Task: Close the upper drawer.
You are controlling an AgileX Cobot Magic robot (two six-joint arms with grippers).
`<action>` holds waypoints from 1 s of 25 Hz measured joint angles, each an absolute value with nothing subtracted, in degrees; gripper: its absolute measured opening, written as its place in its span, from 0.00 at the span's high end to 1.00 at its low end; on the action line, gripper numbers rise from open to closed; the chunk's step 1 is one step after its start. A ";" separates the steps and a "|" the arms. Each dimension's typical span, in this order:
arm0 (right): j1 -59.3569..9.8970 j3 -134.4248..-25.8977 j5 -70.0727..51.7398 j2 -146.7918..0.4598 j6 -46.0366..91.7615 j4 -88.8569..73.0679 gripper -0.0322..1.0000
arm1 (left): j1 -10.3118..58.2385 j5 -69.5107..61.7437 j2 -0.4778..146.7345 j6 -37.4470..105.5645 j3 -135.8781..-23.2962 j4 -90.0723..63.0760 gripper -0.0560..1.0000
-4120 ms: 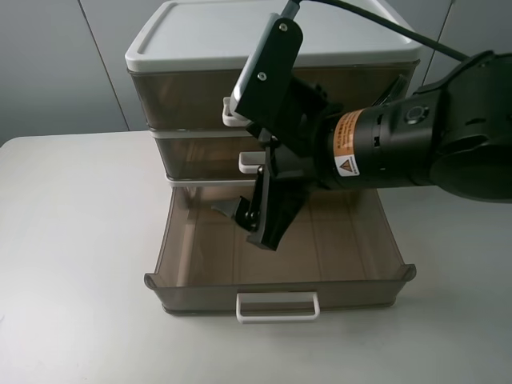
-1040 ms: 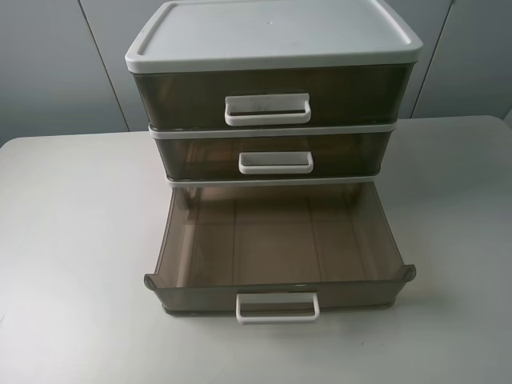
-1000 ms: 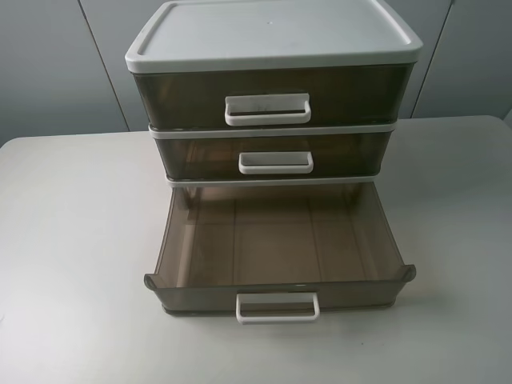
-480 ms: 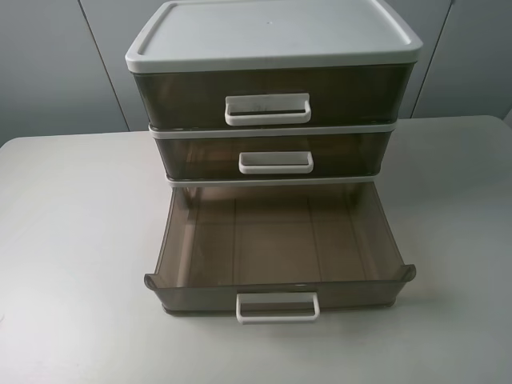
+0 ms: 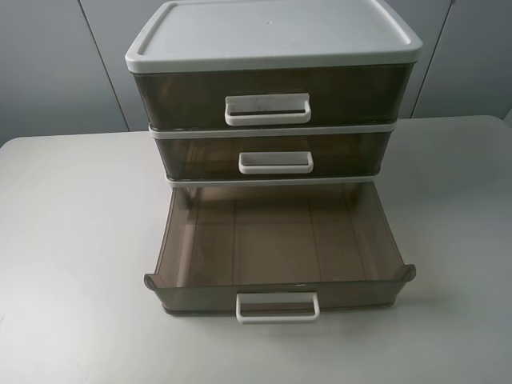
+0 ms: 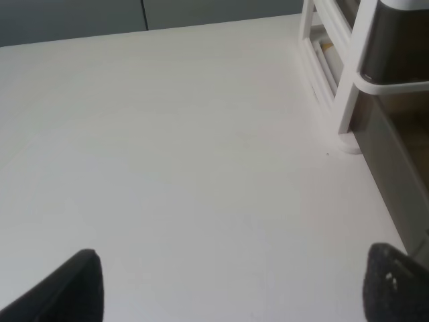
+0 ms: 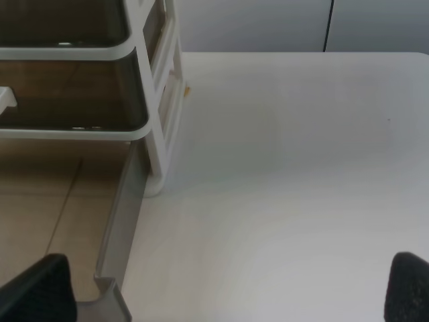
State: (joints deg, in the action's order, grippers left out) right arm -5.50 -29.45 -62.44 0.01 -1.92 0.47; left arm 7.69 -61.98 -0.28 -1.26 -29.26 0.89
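Note:
The upper drawer (image 5: 268, 96) is the top, tallest one of three smoky-brown drawers in a white-framed cabinet (image 5: 272, 32). It sits pushed in flush, its white loop handle (image 5: 267, 110) facing front. Neither arm shows in the exterior view. In the left wrist view my left gripper (image 6: 234, 288) is open and empty over bare table, left of the cabinet's corner post (image 6: 352, 100). In the right wrist view my right gripper (image 7: 221, 288) is open and empty over the table, right of the cabinet's side (image 7: 157, 100).
The middle drawer (image 5: 272, 156) is shut. The bottom drawer (image 5: 280, 240) is pulled far out toward the front and is empty; its side wall shows in the right wrist view (image 7: 120, 221). The white table (image 5: 72, 240) lies around the cabinet.
About four seconds ago the right arm reached across the cabinet's front; it has since left the exterior view. Nothing has moved in the last second.

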 joint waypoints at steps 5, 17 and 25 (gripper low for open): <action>-6.96 -29.45 -62.44 0.01 -1.92 0.37 0.29 | 7.69 -61.98 -0.28 -1.26 -29.26 0.89 0.25; -7.23 -29.45 -62.44 0.01 -1.81 0.37 0.29 | 7.69 -61.98 -0.28 -1.26 -29.26 0.89 0.25; -7.23 -29.45 -62.44 0.01 -1.81 0.37 0.29 | 7.69 -61.98 -0.28 -1.26 -29.26 0.89 0.25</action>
